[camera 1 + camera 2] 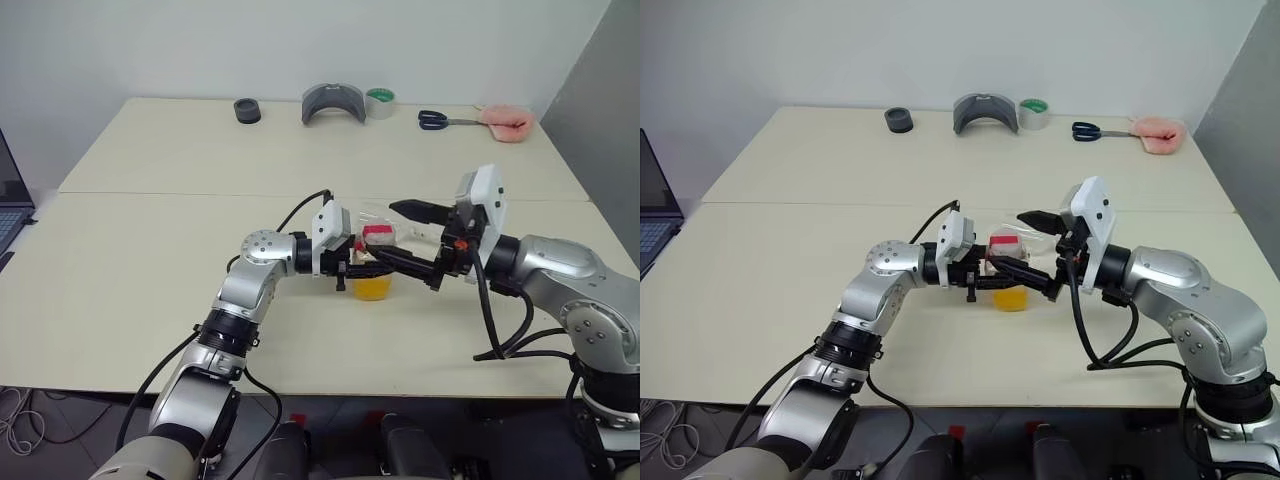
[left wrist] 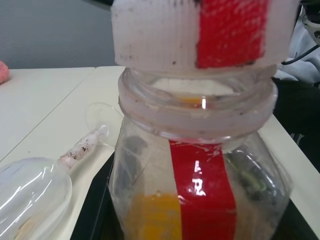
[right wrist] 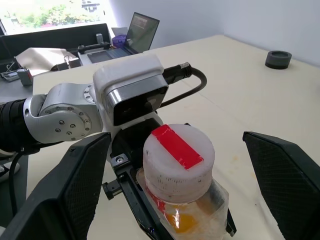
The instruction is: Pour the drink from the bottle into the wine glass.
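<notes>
The bottle stands upright just above the table's middle, white cap with a red stripe on top and the orange drink low inside. My left gripper reaches in from the left and is shut on the bottle's body. My right gripper comes from the right, open, with one finger on each side of the cap and apart from it. The wine glass lies on its side on the table just beyond the bottle, its foot pointing to the right.
Along the table's far edge lie a black ring, a grey curved piece, a tape roll, scissors and a pink object. A laptop sits off the left edge.
</notes>
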Robot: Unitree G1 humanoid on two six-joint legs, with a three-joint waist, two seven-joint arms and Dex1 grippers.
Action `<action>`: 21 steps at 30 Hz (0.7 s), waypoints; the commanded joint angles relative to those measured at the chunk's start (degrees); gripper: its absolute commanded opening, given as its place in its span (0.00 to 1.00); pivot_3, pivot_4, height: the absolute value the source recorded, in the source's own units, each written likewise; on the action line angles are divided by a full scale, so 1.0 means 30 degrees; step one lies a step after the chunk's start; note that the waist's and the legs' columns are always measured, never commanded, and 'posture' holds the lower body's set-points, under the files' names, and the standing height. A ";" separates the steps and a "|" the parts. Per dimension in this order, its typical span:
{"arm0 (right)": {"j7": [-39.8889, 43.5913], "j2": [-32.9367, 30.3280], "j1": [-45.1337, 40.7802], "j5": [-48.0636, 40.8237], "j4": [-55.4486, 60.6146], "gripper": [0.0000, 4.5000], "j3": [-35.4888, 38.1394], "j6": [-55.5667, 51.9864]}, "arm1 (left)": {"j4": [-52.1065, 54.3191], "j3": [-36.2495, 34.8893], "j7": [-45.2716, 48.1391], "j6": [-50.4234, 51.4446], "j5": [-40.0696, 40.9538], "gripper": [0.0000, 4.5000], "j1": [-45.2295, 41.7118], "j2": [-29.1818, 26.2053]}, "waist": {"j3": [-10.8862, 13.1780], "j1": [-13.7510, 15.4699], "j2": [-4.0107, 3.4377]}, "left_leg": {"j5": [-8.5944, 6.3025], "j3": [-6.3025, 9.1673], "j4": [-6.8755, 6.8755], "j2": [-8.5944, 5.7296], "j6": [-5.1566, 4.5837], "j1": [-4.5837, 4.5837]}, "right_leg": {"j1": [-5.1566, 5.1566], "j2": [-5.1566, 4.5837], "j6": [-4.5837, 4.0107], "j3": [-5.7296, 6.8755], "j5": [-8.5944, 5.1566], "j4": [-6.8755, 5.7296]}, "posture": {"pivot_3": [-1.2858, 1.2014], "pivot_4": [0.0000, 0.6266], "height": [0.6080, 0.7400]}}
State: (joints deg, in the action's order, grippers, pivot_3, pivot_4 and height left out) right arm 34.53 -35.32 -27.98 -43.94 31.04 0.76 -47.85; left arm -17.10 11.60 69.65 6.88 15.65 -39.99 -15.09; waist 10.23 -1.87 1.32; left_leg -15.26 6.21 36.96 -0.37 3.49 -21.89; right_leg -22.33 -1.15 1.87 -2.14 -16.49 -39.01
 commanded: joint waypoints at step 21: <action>0.0674 0.0622 -0.0962 0.1257 -0.0460 0.38 -0.0774 0.0814 | 0.0728 0.0001 0.0111 -0.0456 0.0273 0.38 -0.0353 0.0250 | 0.0001 -0.0003 -0.0001 | 0.0000 0.0000 0.0000 -0.0001 0.0000 0.0000 | 0.0000 0.0000 0.0000 0.0000 0.0000 0.0000 | 0.52 0.24 1.00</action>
State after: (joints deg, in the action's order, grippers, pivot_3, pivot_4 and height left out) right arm 36.05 -33.18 -30.35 -40.41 27.83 -1.78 -46.45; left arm -17.12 12.01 69.72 6.85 15.47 -39.98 -14.83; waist 10.23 -1.88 1.32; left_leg -15.26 6.21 36.97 -0.37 3.49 -21.89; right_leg -22.33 -1.15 1.87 -2.14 -16.49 -39.01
